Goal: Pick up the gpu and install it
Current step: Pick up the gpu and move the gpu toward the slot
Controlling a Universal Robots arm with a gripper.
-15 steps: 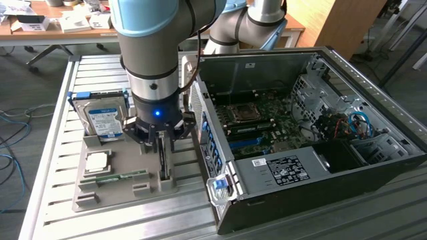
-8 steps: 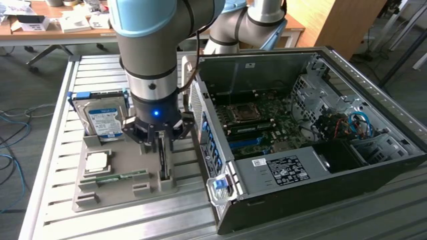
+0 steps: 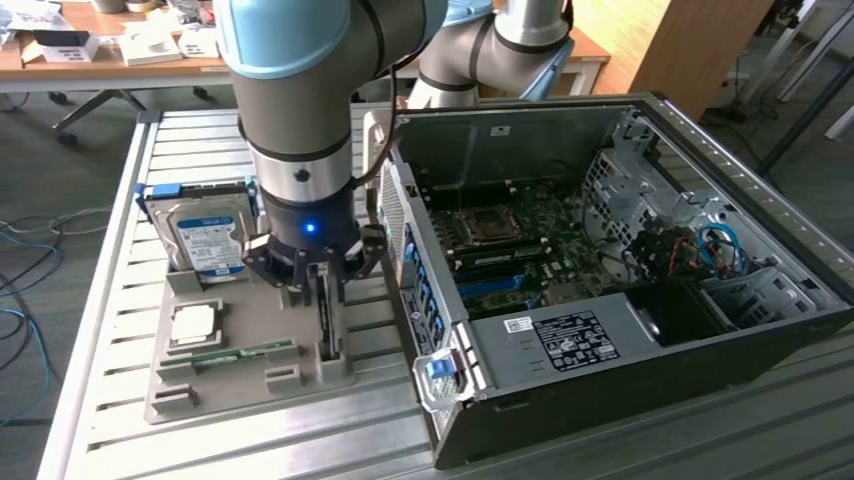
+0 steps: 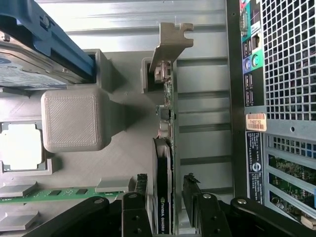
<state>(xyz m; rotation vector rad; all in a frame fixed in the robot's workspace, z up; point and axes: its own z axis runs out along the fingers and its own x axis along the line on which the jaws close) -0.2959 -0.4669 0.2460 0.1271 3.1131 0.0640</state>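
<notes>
The gpu [image 4: 163, 163], lettered NVIDIA QUADRO, is stood on edge in the grey holder [image 4: 123, 148] left of centre in the exterior view, straddled with narrow gaps by the spread gripper [image 4: 165, 183], near the open computer case [image 3: 641, 390].

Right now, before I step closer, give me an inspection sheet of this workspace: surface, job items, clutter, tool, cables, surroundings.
Surface: slatted metal table, grey holder tray on it.
Job's things: gpu standing on edge in the tray's slot; open computer case at the exterior view's right.
Clutter: hard drive, processor chip and memory stick in the tray.
Tool: tool open, straddling the gpu, not closed on it.
Cables: red and blue cables inside the case; loose cables on the floor.
Surroundings: desk with boxes behind the table.
</notes>
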